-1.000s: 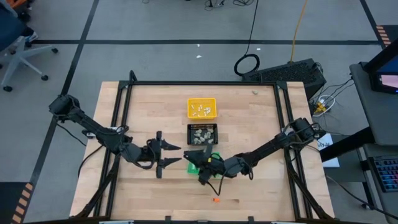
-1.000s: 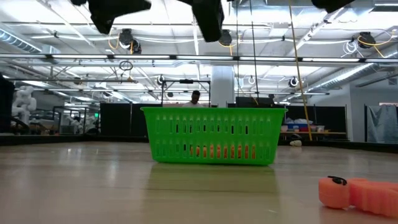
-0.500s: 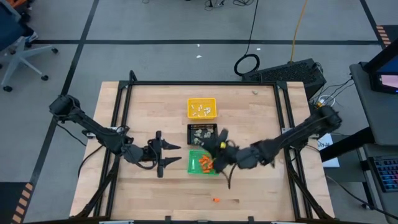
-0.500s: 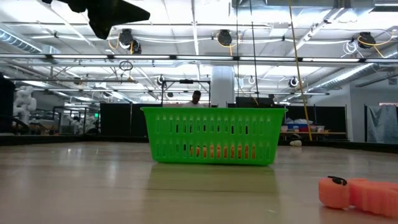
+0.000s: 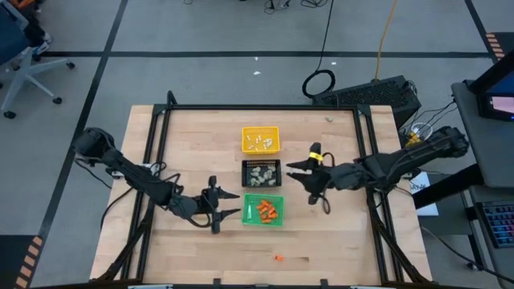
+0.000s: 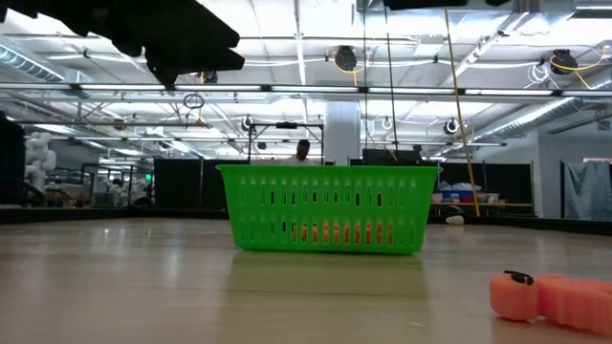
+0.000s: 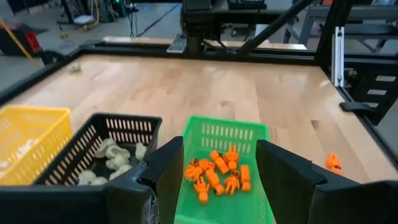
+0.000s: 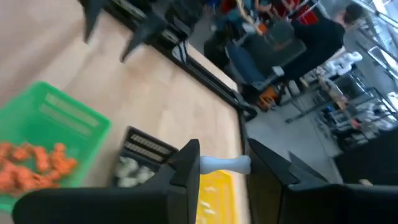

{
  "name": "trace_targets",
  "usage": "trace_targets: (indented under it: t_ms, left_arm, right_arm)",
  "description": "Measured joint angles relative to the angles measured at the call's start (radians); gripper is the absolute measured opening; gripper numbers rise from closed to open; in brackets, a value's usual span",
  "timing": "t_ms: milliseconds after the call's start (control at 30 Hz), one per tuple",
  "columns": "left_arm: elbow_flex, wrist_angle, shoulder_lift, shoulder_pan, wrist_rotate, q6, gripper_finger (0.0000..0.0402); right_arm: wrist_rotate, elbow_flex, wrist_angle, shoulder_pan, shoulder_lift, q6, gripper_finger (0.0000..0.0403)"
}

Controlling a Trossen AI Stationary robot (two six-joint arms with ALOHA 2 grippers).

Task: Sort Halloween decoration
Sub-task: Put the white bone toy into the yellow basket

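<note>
A thin white stick, knobbed at its end, is pinched in the right gripper beside the black tray. Orange bits fill the green tray; one lies loose on the table. The left wrist view shows the left gripper spread empty beside that tray.

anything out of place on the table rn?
Yes: one stray orange piece lies on the bare wood near the table's front edge, outside the green tray that holds the other orange pieces.
</note>
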Motion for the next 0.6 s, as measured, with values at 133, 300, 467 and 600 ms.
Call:
trace_targets:
  t_ms: [133, 300, 467, 600]
  left_arm:
    - [0.000, 0.037, 0.010, 0.002, -0.002, 0.071, 0.0200]
    - [0.000, 0.072, 0.010, 0.021, -0.026, 0.101, 0.0200]
    - [0.000, 0.074, 0.009, 0.054, -0.027, 0.101, 0.0200]
    - [0.000, 0.056, 0.009, 0.075, -0.027, 0.102, 0.0200]
  right_arm:
    - [-0.065, -0.185, 0.224, 0.004, -0.073, 0.037, 0.0085]
    - [-0.087, -0.410, 0.608, 0.015, -0.090, -0.010, 0.0085]
    - [-0.086, -0.538, 0.848, 0.015, -0.083, -0.061, 0.0085]
    - [-0.087, -0.566, 0.884, 0.015, -0.083, -0.109, 0.0085]
